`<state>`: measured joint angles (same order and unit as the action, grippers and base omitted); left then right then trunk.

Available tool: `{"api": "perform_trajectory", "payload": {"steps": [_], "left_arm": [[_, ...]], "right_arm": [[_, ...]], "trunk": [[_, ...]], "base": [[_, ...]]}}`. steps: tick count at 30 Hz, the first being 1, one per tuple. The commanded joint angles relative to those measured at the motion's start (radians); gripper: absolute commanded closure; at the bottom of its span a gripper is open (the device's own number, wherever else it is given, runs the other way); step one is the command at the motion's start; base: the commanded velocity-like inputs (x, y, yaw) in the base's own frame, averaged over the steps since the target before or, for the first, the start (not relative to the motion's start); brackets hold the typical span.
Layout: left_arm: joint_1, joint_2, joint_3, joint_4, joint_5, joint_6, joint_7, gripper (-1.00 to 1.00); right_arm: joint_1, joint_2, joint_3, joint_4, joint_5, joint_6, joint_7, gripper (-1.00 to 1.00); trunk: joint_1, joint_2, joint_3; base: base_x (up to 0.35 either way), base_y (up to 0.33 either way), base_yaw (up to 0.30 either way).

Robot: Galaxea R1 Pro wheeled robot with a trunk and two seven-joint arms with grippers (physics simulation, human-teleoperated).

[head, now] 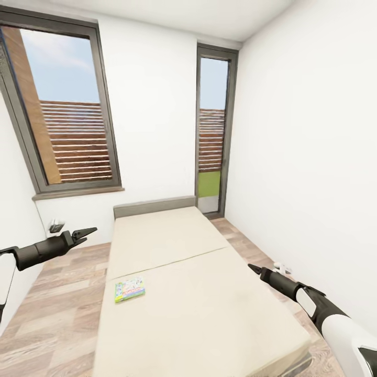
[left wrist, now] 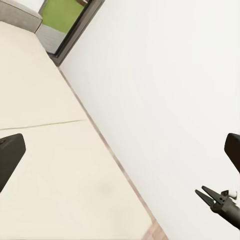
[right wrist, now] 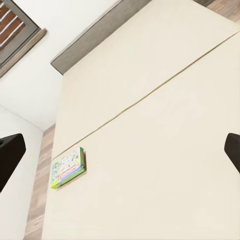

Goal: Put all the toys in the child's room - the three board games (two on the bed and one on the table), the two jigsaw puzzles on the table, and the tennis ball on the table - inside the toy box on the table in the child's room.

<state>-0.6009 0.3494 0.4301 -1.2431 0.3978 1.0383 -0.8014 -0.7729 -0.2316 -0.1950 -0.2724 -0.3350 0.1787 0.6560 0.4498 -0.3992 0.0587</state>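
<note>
One board game (head: 129, 288), a small flat box with a green edge and colourful cartoon print, lies near the left edge of the beige bed (head: 209, 314). It also shows on the bed (right wrist: 160, 125) in the right wrist view, as the same board game (right wrist: 67, 167). My left gripper (head: 89, 233) hangs open over the floor left of the bed, well above the game. My right gripper (head: 254, 268) is open at the bed's right edge, far from the game. The right gripper (left wrist: 206, 194) also appears in the left wrist view. The table and toy box are out of view.
A grey headboard (head: 154, 207) backs onto the far wall to the right of a large window (head: 63, 110). A narrow glass door (head: 212, 136) stands at the back right. A white wall (head: 314, 157) runs close along the bed's right side. Wooden floor (head: 57, 298) lies to the left.
</note>
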Motion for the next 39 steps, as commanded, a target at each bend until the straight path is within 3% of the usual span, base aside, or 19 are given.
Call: {"api": "perform_trajectory", "payload": {"steps": [1, 39], "left_arm": [[0.0, 0.0, 0.001, 0.001, -0.005, 0.003, -0.006, -1.0], [0.0, 0.001, 0.002, 0.001, -0.003, 0.002, -0.005, -1.0]], "right_arm": [[0.0, 0.0, -0.003, 0.0, -0.009, 0.01, 0.003, -1.0], [0.0, 0.001, -0.003, 0.0, -0.011, 0.014, 0.002, -1.0]], "trunk": [[0.0, -0.001, 0.0], [0.0, -0.001, 0.002]], "base": [[-0.107, 0.207, 0.0], [-0.025, 0.14, -0.086]]}}
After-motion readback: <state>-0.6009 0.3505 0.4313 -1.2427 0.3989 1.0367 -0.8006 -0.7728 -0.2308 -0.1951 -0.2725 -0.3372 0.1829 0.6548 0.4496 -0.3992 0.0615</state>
